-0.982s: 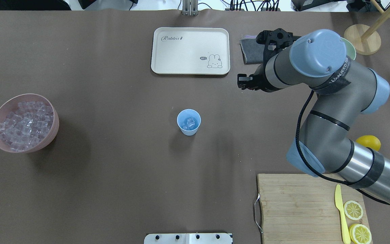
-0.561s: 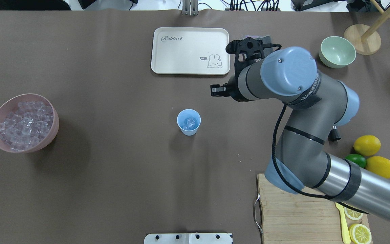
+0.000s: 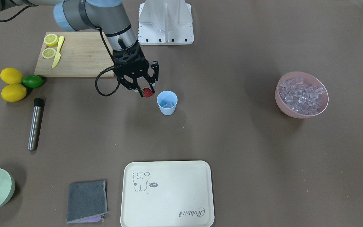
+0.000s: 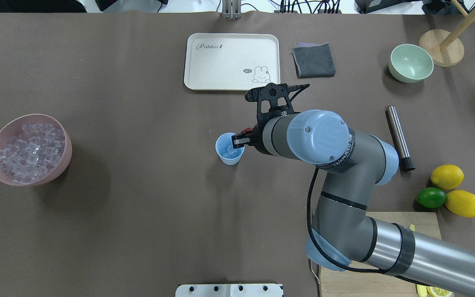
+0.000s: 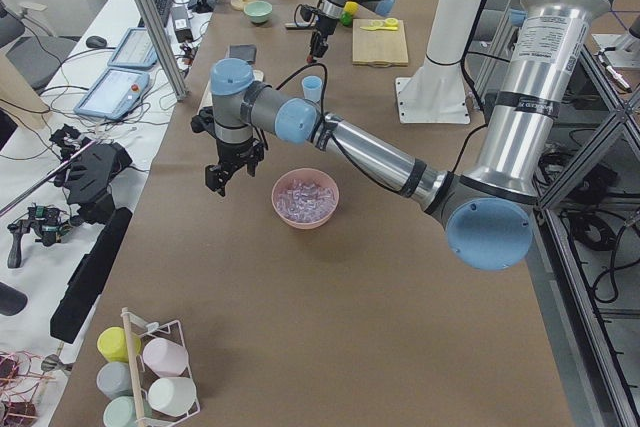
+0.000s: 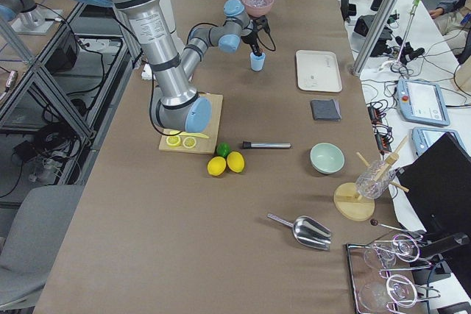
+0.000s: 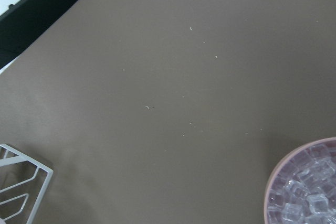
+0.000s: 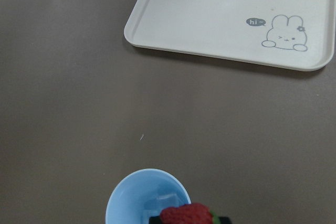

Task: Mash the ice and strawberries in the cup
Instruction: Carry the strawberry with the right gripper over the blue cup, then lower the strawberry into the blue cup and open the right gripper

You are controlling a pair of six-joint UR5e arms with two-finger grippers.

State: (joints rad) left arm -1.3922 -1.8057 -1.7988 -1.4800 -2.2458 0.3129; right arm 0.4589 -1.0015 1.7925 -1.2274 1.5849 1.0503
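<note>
You have the right gripper [image 3: 146,91] pinching the strawberry [image 8: 185,215] between its fingertips. The strawberry hangs at the rim of the cup [image 3: 167,110], on the robot's right side of it. In the wrist view it sits partly over the opening. Whether it touches the rim cannot be told. The cup holds ice [image 4: 231,151] at its bottom. The pink bowl [image 3: 301,113], also full of cubes, stands well apart on the robot's left. The left gripper [image 5: 222,175] hangs near that bowl. Its jaws are spread wide.
</note>
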